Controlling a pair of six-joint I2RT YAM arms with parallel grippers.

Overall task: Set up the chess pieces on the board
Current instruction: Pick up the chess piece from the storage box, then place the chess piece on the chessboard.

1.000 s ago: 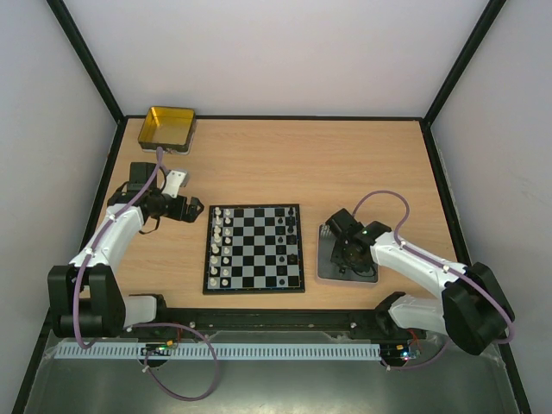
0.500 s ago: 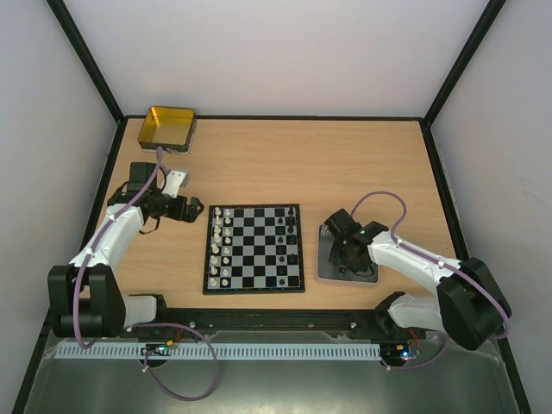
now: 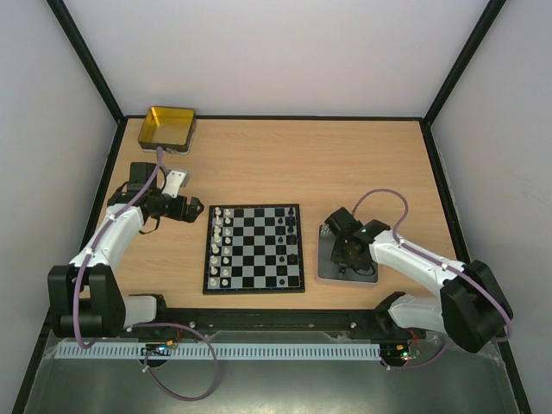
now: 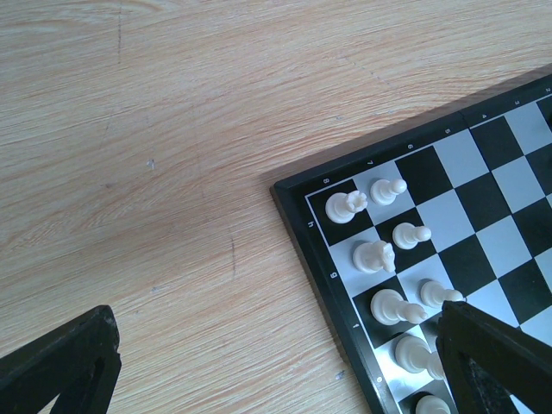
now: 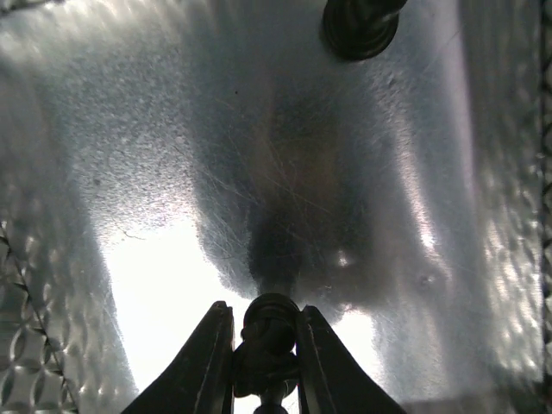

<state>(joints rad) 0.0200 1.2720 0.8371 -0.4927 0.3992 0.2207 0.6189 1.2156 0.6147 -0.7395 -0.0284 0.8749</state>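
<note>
My right gripper (image 5: 266, 349) is pinched on a tiny black chess piece (image 5: 269, 332) over the grey rectangular metal tray (image 5: 155, 172); whether the piece touches the tray floor I cannot tell. A second black piece (image 5: 360, 24) stands further out on the tray. The tray lies on the light wooden desk (image 3: 285, 164), just right of the small square black-and-white chequered chessboard (image 3: 259, 250). My left gripper (image 4: 276, 345) is spread wide and holds nothing, well above bare desk beside the board's far left corner. Tiny white chess pieces (image 4: 379, 255) stand in two lines along the board's left edge.
</note>
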